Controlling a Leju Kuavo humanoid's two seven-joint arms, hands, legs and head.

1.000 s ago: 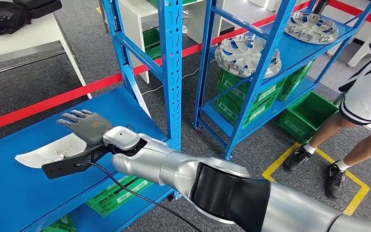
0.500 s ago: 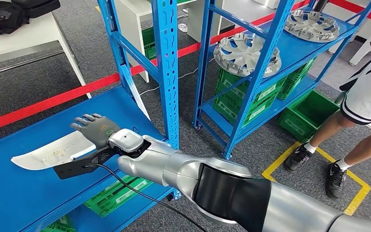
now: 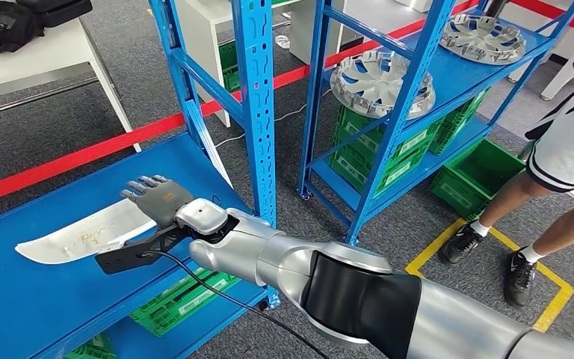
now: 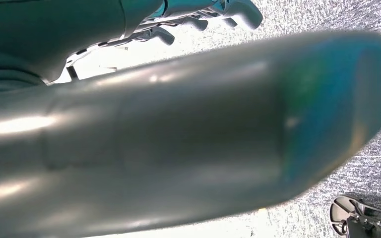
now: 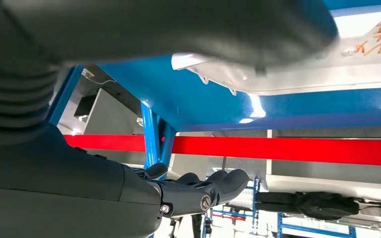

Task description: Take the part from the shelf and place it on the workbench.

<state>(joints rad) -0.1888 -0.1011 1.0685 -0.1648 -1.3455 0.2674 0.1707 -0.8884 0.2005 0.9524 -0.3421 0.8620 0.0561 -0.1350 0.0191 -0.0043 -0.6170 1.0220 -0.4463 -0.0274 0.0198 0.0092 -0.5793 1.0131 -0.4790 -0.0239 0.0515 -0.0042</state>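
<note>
While the part [image 3: 82, 238] lies on the shelf [image 3: 15, 307], right hand's fingers [image 3: 143, 185] spread above it, holding nothing

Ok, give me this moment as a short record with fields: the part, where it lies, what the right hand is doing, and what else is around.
part: long white curved panel with orange writing
location: lying flat on the blue metal shelf
right hand: over the panel's near end, fingers spread; holding nothing
nearby: two silver wheel covers on the next blue rack; green plastic crates below; a person standing at right
task state: panel not yet lifted
</note>
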